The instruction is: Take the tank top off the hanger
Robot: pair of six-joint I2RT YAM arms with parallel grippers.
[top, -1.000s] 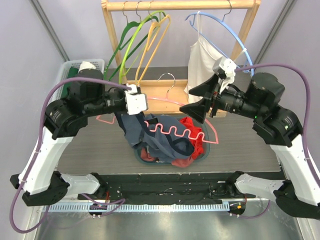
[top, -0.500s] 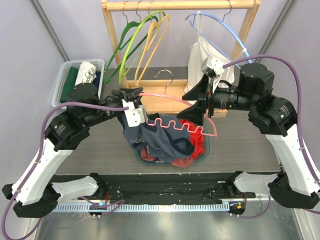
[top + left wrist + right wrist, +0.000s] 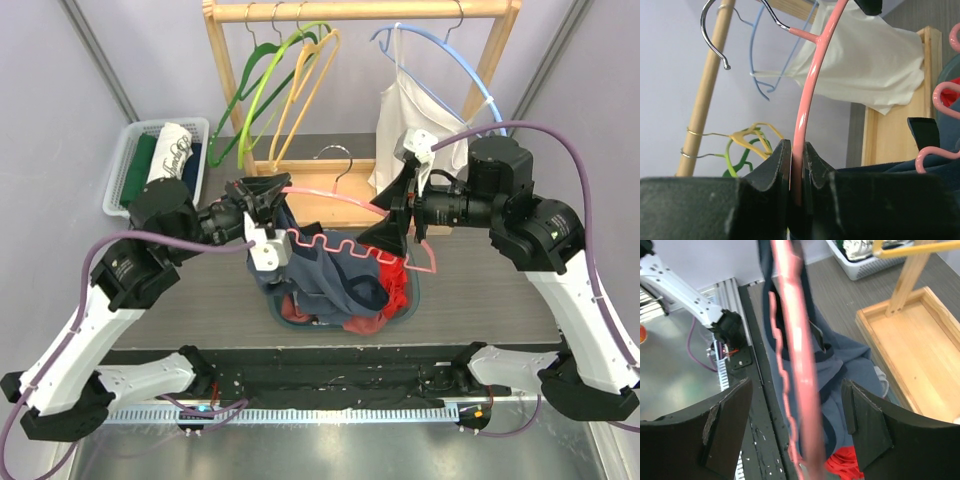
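Top external view: at the near middle of the tabletop (image 3: 190,300), a round tub (image 3: 410,300) holds a red garment (image 3: 385,280). The navy tank top (image 3: 325,280) sags onto that heap from the pink hanger (image 3: 318,190) held just above it. The hanger's long axis runs left to right between the two arms, its right end dipping lower and its wire hook (image 3: 335,155) on the rack side.

The left gripper (image 3: 265,195) pinches the hanger's upper rod near the left shoulder. The left wrist view shows both fingers (image 3: 775,160) pressed flat on the pink rod and on nothing else. The right gripper (image 3: 393,212) stands at the opposite shoulder with its fingers spread wide, one on each side of the rod. In the right wrist view the rod runs through the gap and touches neither finger, as far as can be seen.

The cloth gathers under the hanger's left half, so it lies away from the right fingers and toward the left arm, the nearer of the two. A dark strap appears looped on the rod near that left end, so the garment is judged not yet free. The unoccupied right fingers would have to reach across for it.

Farther back, a wooden rack (image 3: 360,10) carries a white top (image 3: 400,125) on a blue hanger (image 3: 450,60). A basket (image 3: 125,170) of folded clothes sits at the far left.
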